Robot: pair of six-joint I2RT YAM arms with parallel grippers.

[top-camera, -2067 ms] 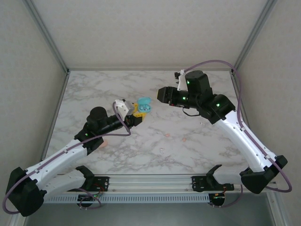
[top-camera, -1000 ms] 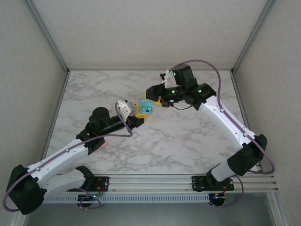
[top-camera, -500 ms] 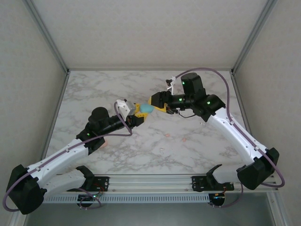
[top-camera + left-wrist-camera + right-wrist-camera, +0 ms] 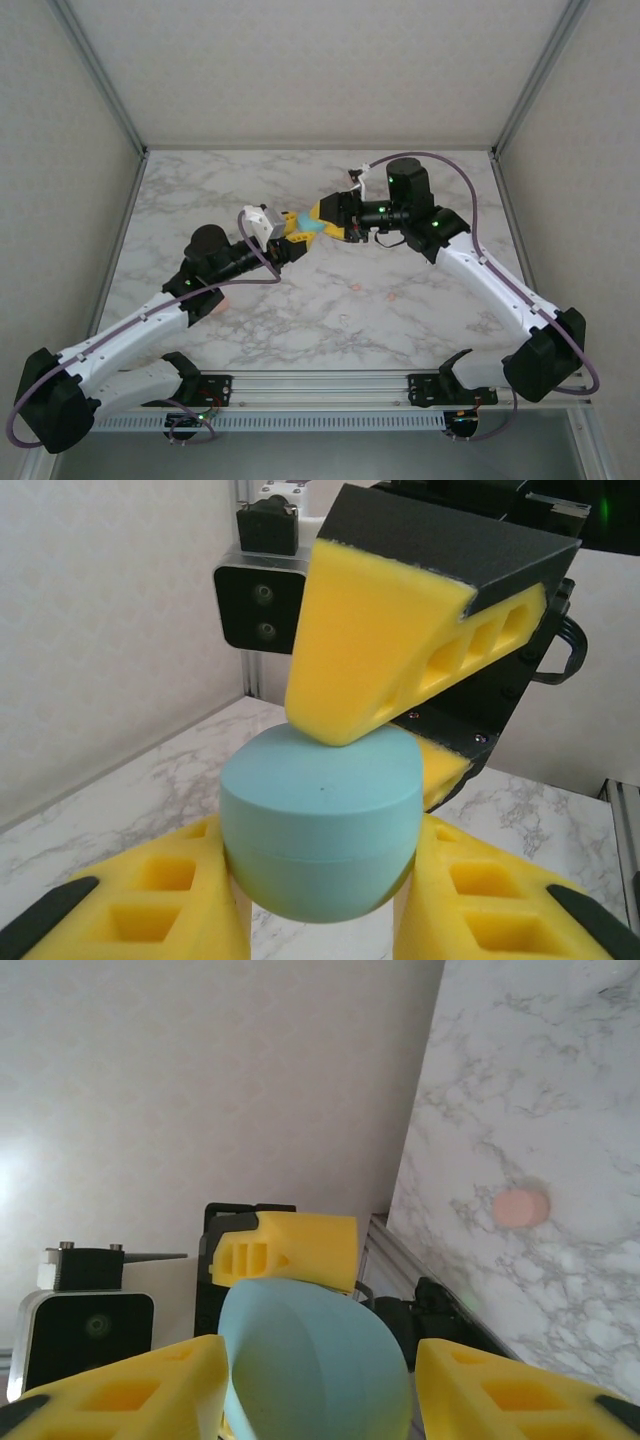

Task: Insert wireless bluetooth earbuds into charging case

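A teal oval charging case [image 4: 320,825] with its lid down sits between the yellow fingers of my left gripper [image 4: 320,910], which is shut on its lower half above the table. It appears again in the top view [image 4: 303,227] and the right wrist view [image 4: 315,1365]. My right gripper [image 4: 322,222] straddles the case from the opposite side. One of its fingers [image 4: 370,650] rests on the lid, and a gap shows beside the other [image 4: 520,1390]. A salmon-pink round thing lies on the marble. The case's inside is hidden.
A blurred salmon-pink round thing [image 4: 520,1207] lies on the marble table [image 4: 420,320]; a pinkish thing [image 4: 219,303] peeks out beside the left arm. Grey walls and metal frame posts [image 4: 105,90] close in the table on three sides.
The right gripper has swung left onto the case held by the left gripper. The lid, open earlier, is now down. The left arm has lifted slightly.
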